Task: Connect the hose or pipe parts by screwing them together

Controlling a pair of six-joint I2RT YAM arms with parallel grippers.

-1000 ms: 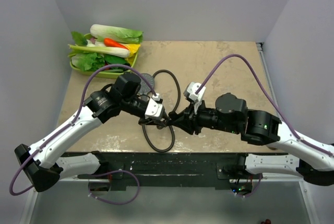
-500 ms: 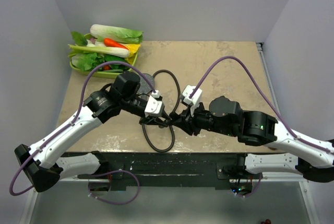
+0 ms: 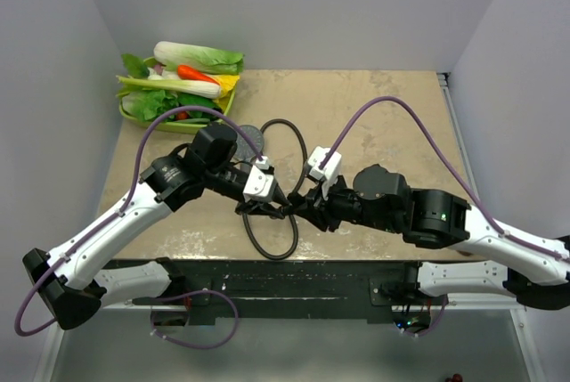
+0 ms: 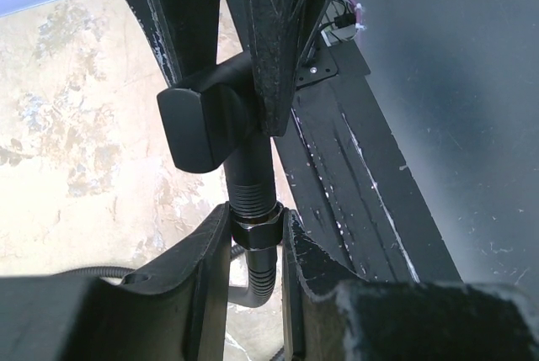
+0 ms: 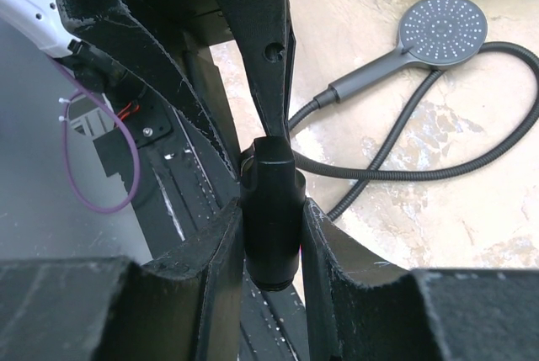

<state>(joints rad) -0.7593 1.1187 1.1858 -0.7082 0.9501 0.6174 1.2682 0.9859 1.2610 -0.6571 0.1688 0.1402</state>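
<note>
Since a second ago the right arm has crept leftward and its wrist has rolled, while the left arm has hardly shifted. The shower head (image 5: 442,31) lies face up on the tabletop (image 3: 374,106), and one end of the hose (image 5: 421,174) seems already joined to its handle. Just nearer the arm bases than that head, the two pincers meet tip to tip above the surface. The right pincer (image 5: 272,209) pinches a black fitting (image 4: 206,125) with a threaded stem. The left pincer (image 4: 255,226) pinches the nut (image 4: 255,233) at the hose's free end, directly below that stem. Bare thread shows above the nut, so the screwing looks partway done. The next move probably calls for keeping both pieces in line, turning further, then regripping once the wrist runs out of roll.
</note>
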